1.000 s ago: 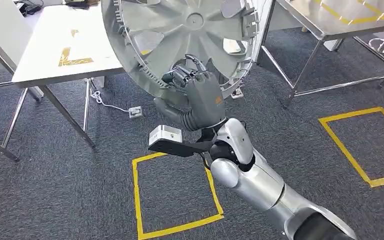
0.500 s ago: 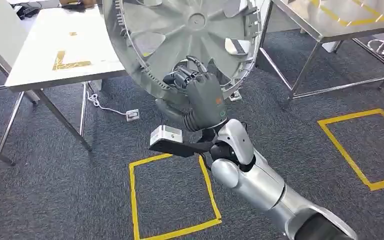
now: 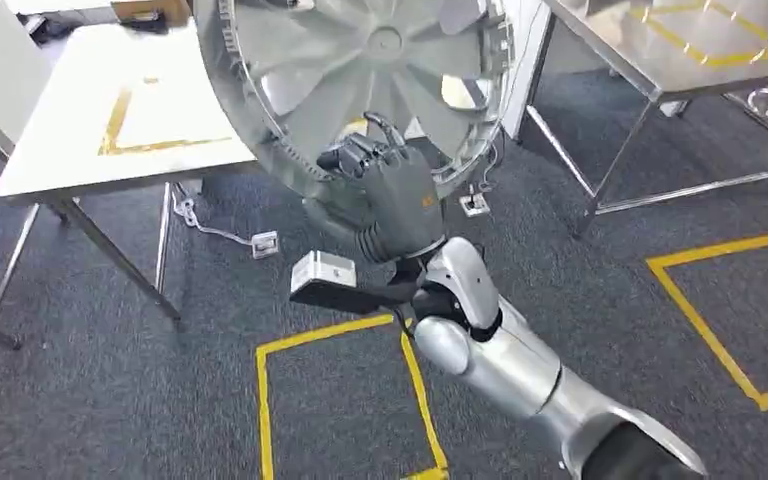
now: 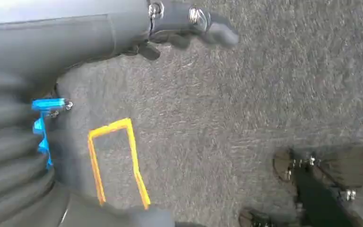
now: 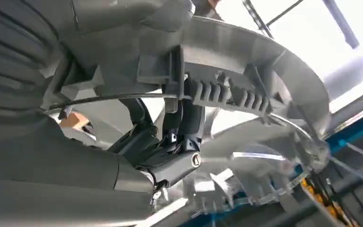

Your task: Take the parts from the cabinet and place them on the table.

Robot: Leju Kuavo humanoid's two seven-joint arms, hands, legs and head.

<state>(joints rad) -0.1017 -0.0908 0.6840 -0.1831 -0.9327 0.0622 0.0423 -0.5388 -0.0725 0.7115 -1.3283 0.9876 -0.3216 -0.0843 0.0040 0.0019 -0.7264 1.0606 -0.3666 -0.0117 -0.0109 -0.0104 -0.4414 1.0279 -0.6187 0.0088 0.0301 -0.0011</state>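
Above the carpet, short of the white table (image 3: 80, 150), the wheel cover (image 3: 360, 70) is gripped at its lower rim by right-hand (image 3: 390, 200) fingers (image 5: 179, 123) curled around it; placing remains, left hand (image 4: 99, 28) empty, fingers loosely extended.

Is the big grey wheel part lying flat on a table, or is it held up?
Held up: the right hand grips the wheel part by its rim, tilted above the floor.

1 round part (image 3: 360, 70), 2 tables (image 3: 90, 130) (image 3: 680, 50), 2 floor squares (image 3: 340, 400) (image 3: 730, 320).
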